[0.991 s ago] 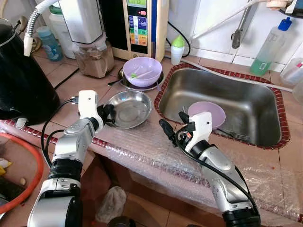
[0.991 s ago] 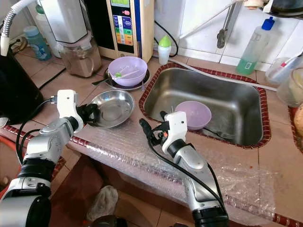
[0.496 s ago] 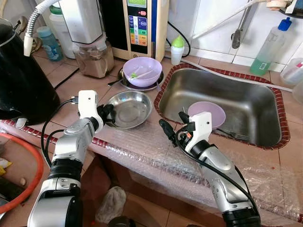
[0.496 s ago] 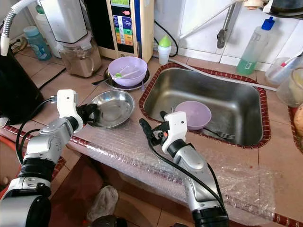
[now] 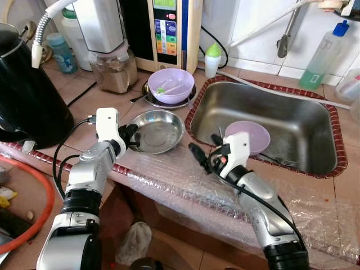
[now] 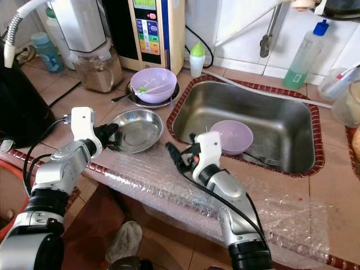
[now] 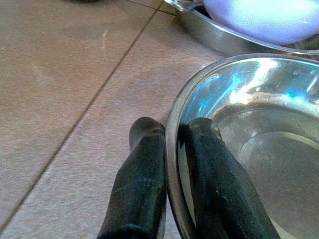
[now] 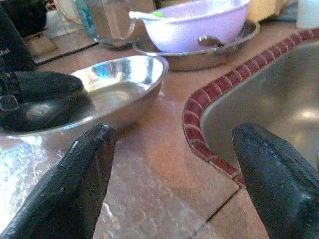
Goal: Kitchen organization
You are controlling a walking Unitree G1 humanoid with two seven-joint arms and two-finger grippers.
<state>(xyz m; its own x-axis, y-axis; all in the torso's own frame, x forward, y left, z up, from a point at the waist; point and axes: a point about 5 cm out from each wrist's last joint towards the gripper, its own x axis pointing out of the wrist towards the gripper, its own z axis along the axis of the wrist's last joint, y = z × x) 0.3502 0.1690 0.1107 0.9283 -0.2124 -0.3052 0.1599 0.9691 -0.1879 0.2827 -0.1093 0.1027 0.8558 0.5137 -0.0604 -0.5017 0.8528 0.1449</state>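
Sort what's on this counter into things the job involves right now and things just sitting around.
In the job:
- steel bowl, rim pinched by the left end effector
- right end effector, open by the sink
- purple bowl in the sink

Just sitting around:
- blender
- soap bottle
- black kettle

A black kettle (image 5: 25, 90) stands on the tiled counter (image 5: 95, 98), well apart from a green soap bottle (image 5: 323, 56).

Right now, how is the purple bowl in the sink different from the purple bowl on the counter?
The purple bowl in the sink sits low inside the steel sink; the purple bowl on the counter rests on a metal plate behind the steel dish. The sink bowl looks empty, while the counter bowl holds a utensil with a green end. Both are pale purple and upright.
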